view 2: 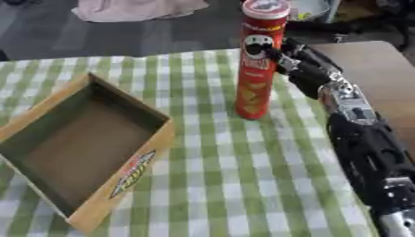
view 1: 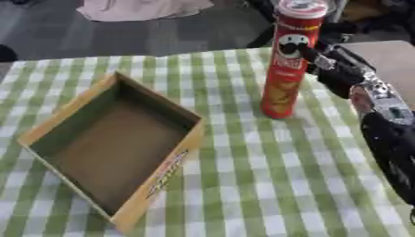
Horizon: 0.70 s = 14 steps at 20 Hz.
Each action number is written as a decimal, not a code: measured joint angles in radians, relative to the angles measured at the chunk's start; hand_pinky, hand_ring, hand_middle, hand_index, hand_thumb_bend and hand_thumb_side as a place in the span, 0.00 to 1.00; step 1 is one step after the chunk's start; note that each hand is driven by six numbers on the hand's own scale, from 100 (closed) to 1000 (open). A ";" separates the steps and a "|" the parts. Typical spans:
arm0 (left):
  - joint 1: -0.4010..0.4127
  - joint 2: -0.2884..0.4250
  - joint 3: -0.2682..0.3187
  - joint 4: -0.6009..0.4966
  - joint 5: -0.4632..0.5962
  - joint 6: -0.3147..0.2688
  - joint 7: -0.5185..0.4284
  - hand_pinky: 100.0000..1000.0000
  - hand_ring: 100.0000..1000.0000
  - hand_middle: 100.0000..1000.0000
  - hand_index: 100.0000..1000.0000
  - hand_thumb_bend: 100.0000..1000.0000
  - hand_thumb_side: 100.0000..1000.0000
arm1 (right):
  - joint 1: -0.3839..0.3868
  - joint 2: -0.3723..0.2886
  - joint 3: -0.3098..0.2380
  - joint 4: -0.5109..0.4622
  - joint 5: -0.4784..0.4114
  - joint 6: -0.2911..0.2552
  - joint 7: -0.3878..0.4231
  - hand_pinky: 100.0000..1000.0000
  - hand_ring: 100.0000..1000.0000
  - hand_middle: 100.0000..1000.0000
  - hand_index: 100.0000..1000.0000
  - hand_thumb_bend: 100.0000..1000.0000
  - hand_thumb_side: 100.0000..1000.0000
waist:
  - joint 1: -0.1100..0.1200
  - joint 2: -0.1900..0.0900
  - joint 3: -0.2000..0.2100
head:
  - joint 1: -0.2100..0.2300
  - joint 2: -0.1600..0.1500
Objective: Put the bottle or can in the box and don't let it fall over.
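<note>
Upper right of the frame, on a table spread with a green-and-white checked cloth (view 1: pixel 243 185), the robot's right hand (view 2: pixel 293 62) reaches in from the right edge against a tall red crisp can (view 1: pixel 288 60) that stands upright on the cloth, its pale lid at the top edge of the view; the dark fingers lie against the can's right side about its upper half, but whether they are curled round the tube or only touching it cannot be told from either eye; the left hand is nowhere in view; left of centre an open, shallow cardboard box (view 1: pixel 158 178) sits askew and empty, near the can but clearly apart from it, with its nearest wall facing the can's foot; judged from this, the step in hand is securing the can before carrying it to the box; a tall, narrow tube tips readily, so the hold would best wrap the can from both sides and keep it vertical; the lift should clear the box wall before moving left; setting down flat on the box floor, away from the walls, and letting go only once it stands, looks safest.
</note>
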 measured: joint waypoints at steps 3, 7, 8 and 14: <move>0.000 0.000 0.000 0.000 0.000 0.000 0.000 1.00 0.59 0.84 0.75 0.00 0.67 | 0.000 0.000 0.000 -0.003 0.013 -0.003 0.004 0.80 1.00 1.00 1.00 0.38 0.23 | -0.001 0.000 0.000 | 0.000 0.000; 0.000 0.000 0.000 0.000 0.000 0.000 0.000 1.00 0.59 0.84 0.75 0.00 0.67 | 0.000 0.000 0.000 -0.003 0.040 -0.002 0.000 0.80 1.00 1.00 1.00 0.39 0.20 | -0.001 0.000 0.001 | 0.000 0.000; 0.000 0.000 0.000 0.000 0.000 0.000 0.000 1.00 0.59 0.84 0.75 0.00 0.67 | 0.000 0.001 0.000 -0.003 0.046 -0.002 -0.002 0.80 1.00 1.00 1.00 0.40 0.20 | -0.001 0.000 0.001 | 0.000 0.000; 0.000 -0.001 0.000 0.000 0.001 0.001 -0.001 1.00 0.59 0.84 0.75 0.00 0.67 | -0.001 0.010 0.001 -0.003 0.066 0.005 -0.014 0.80 1.00 1.00 1.00 0.40 0.20 | -0.002 0.000 0.003 | 0.000 0.000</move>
